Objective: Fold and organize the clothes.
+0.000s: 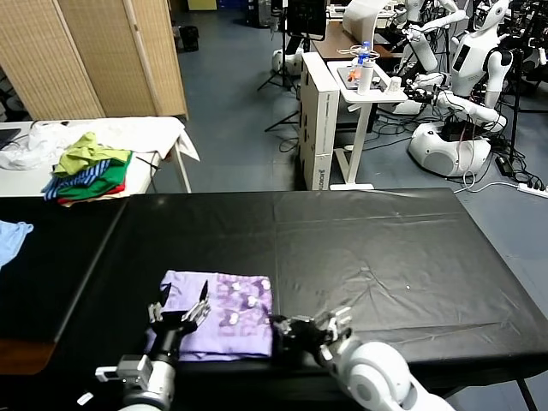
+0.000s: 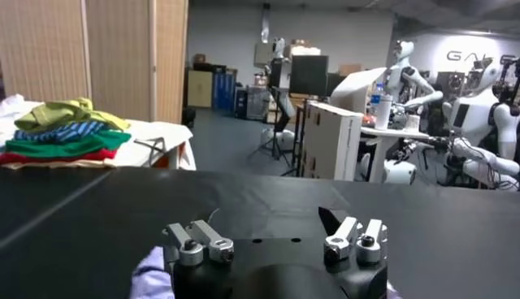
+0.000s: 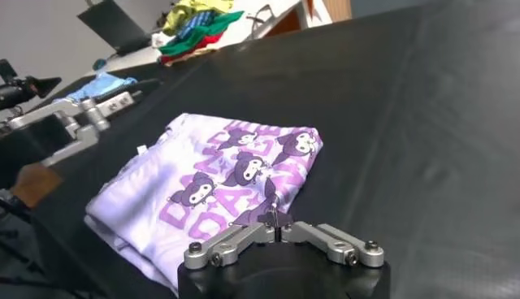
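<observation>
The clothes, one pale lavender T-shirt (image 1: 224, 321), lie folded with the purple print up near the black table's front edge (image 1: 385, 257). My left gripper (image 1: 181, 308) hovers open over the shirt's left part with nothing between its fingers. In the left wrist view its jaws (image 2: 276, 236) stand wide apart, and a corner of the shirt (image 2: 150, 272) shows beside them. My right gripper (image 1: 282, 327) sits at the middle of the shirt's right edge. In the right wrist view it (image 3: 276, 219) is shut on a small pinch of the shirt's (image 3: 219, 175) edge, lifted slightly.
A pile of green, yellow and striped garments (image 1: 90, 167) rests on a white table at the back left. A light blue cloth (image 1: 10, 235) lies at the far left. A white cart (image 1: 330, 111) and other robots (image 1: 467, 86) stand behind the table.
</observation>
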